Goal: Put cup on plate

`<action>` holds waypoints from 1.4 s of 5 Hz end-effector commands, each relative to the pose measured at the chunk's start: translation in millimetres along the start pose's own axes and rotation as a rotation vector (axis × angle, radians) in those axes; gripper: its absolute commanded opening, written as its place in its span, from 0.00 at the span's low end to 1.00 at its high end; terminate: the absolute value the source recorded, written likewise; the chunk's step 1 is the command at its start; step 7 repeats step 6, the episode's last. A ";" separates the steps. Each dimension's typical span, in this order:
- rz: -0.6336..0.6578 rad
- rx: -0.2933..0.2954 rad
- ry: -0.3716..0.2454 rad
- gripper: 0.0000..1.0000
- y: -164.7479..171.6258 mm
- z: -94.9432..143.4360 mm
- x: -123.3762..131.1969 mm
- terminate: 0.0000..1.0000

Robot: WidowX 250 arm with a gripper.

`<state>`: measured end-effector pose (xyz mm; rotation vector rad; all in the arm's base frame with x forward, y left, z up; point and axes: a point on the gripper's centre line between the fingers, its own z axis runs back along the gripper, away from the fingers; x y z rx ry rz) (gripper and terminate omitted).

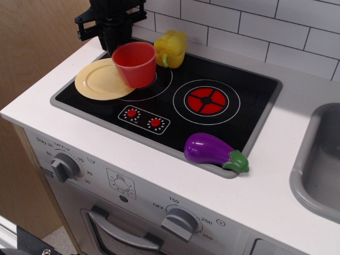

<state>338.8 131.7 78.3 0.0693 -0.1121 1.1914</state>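
Observation:
The red cup (135,65) is upright over the right edge of the pale yellow plate (95,81), low and close to it; I cannot tell whether it touches. My black gripper (119,47) comes in from the back left and is shut on the cup's far rim. Its fingertips are mostly hidden behind the cup. The cup shows no handle. The plate lies on the left side of the black toy stovetop (249,101).
A yellow pepper (171,48) stands just right of the cup at the stove's back. A purple eggplant (212,152) lies at the stove's front right edge. A grey sink (313,175) is at the far right. A tiled wall is behind.

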 end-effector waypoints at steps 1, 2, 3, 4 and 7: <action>-0.016 -0.038 -0.069 0.00 13.9 17.9 12.2 0.00; -0.033 -0.049 -0.039 0.00 19.1 21.5 15.2 0.00; -0.027 -0.045 -0.054 0.00 19.7 15.8 18.7 0.00; -0.024 -0.043 -0.066 0.00 19.0 13.8 21.2 0.00; -0.018 -0.041 -0.068 0.00 16.2 15.3 26.5 1.00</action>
